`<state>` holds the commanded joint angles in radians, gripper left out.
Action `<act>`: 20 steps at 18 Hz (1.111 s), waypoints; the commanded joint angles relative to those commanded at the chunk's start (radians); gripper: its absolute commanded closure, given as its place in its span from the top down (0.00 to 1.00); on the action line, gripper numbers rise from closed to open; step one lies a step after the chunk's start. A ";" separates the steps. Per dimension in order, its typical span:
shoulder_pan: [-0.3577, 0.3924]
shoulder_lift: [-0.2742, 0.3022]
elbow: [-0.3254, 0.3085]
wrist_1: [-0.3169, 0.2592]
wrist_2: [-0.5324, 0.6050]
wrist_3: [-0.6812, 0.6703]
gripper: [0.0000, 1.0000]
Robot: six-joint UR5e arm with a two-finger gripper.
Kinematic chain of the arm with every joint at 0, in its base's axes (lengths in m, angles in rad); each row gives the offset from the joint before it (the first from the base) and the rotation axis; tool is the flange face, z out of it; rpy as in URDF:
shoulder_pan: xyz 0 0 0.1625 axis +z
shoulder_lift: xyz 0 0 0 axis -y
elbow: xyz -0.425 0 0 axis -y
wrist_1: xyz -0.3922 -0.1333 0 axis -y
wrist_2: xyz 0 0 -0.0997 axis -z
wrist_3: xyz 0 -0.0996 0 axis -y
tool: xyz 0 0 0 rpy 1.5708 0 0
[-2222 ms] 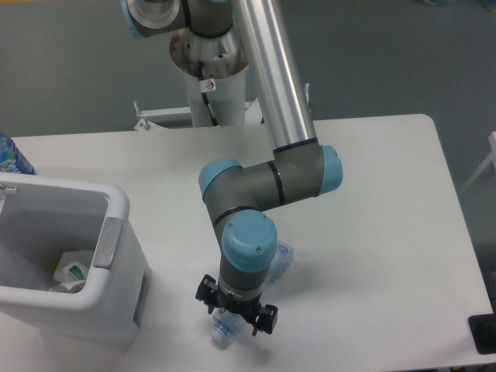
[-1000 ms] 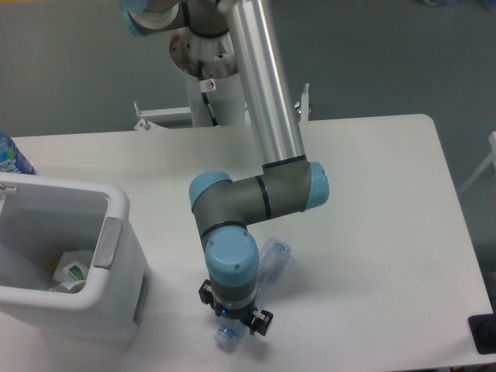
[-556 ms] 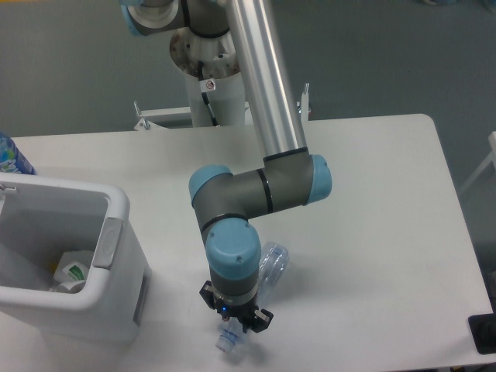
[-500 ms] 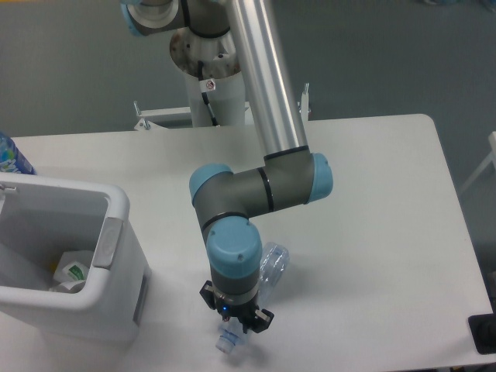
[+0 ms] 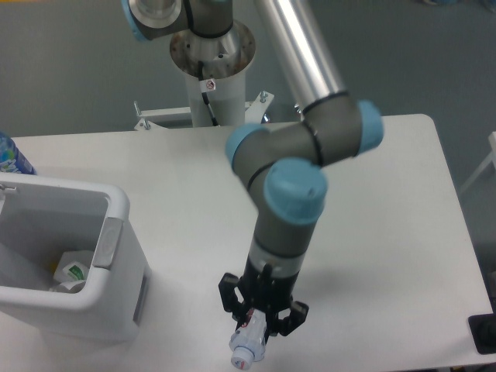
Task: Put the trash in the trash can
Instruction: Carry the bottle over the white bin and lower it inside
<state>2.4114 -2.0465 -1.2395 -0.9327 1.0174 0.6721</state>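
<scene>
My gripper (image 5: 260, 324) is near the table's front edge, shut on the clear crushed plastic bottle (image 5: 248, 346). Only the bottle's neck, cap and a pink-purple bit of label poke out below the fingers; the wrist hides the rest of its body. The arm looks large in view, so the gripper appears raised above the tabletop. The white trash can (image 5: 118, 214) stands at the left, well apart from the gripper. Inside it lies the crumpled white wrapper (image 5: 71, 272) with a green bit.
A blue-labelled bottle (image 5: 11, 156) stands at the far left edge behind the bin. A black object (image 5: 483, 334) sits at the table's front right corner. The robot's white pedestal (image 5: 218, 94) rises behind the table.
The gripper has closed on the bottle and risen from the table with it, shifting slightly right. The forearm has swung right and now looms larger.
</scene>
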 joint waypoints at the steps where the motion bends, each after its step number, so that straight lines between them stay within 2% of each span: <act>1: -0.002 0.021 0.005 0.009 -0.038 -0.021 0.25; 5: -0.011 0.098 0.028 0.037 -0.202 -0.132 0.25; 9: -0.026 0.134 0.031 0.038 -0.374 -0.210 0.25; 14: -0.100 0.167 0.034 0.043 -0.385 -0.224 0.25; 20: -0.215 0.163 0.031 0.071 -0.388 -0.232 0.25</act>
<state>2.1968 -1.8837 -1.2088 -0.8622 0.6289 0.4403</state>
